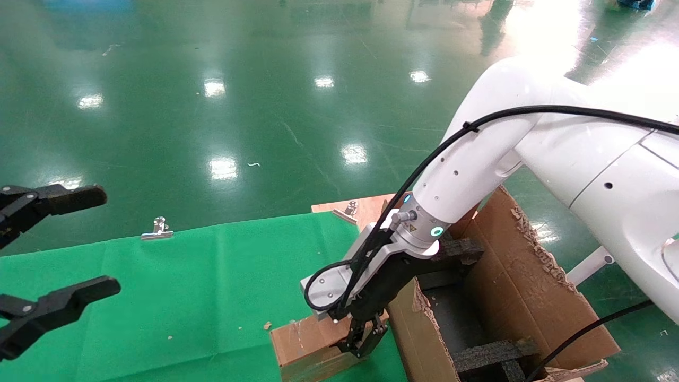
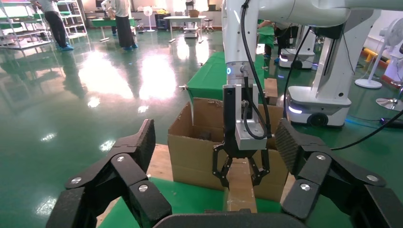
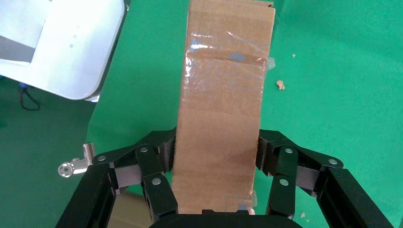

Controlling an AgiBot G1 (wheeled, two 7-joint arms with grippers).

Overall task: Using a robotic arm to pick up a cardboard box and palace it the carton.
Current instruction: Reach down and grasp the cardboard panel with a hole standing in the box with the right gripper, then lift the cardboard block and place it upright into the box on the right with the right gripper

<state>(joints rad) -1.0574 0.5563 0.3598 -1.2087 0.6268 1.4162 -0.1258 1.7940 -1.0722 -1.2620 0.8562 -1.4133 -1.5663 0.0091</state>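
The small brown taped cardboard box (image 1: 302, 345) lies on the green cloth beside the carton's near wall. My right gripper (image 1: 363, 339), on the white robotic arm (image 1: 477, 159), straddles one end of it. In the right wrist view the gripper (image 3: 216, 152) has both pads closing on the box's (image 3: 223, 95) long sides. The left wrist view shows the same gripper around the box (image 2: 240, 190). The large carton (image 1: 525, 276) stands open at the right with black foam (image 1: 493, 353) inside. My left gripper (image 1: 109, 241) is open and empty at the far left.
A green cloth (image 1: 212, 297) covers the table and is held by metal clips (image 1: 157, 229). A wooden board (image 1: 371, 204) shows behind the carton. The shiny green floor lies beyond. The left wrist view shows another robot base (image 2: 313, 107) and people far off.
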